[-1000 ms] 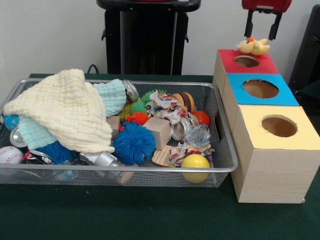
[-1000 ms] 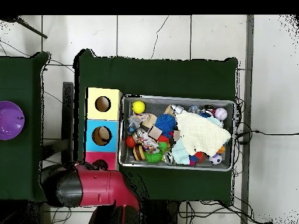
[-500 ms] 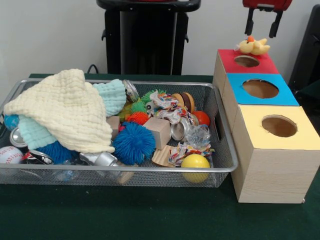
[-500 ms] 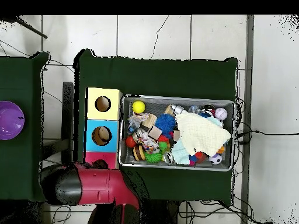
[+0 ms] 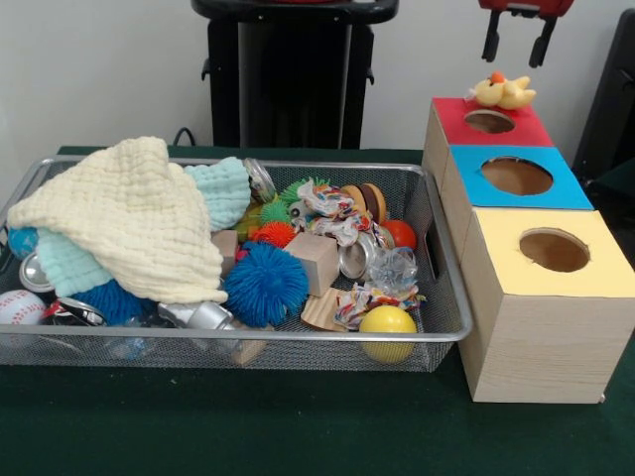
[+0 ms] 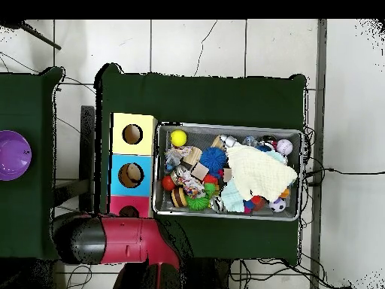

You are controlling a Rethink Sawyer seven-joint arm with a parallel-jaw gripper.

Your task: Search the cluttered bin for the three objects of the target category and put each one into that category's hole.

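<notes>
End effector (image 5: 516,42) higher above duck (image 5: 502,92)

No readable text, labels or numbers anywhere.

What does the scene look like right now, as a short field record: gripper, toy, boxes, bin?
gripper: gripper open, empty, raised above the red-topped box
plush duck: plush duck lies on the red top at the far rim of the hole, not inside
boxes: red-topped, blue-topped box, yellow-topped box in a row beside the bin, each with one round hole
bin: wire bin full of clutter; cream cloth covers one end
visible in bin: blue spiky ball, yellow ball, wooden block, baseball
</notes>
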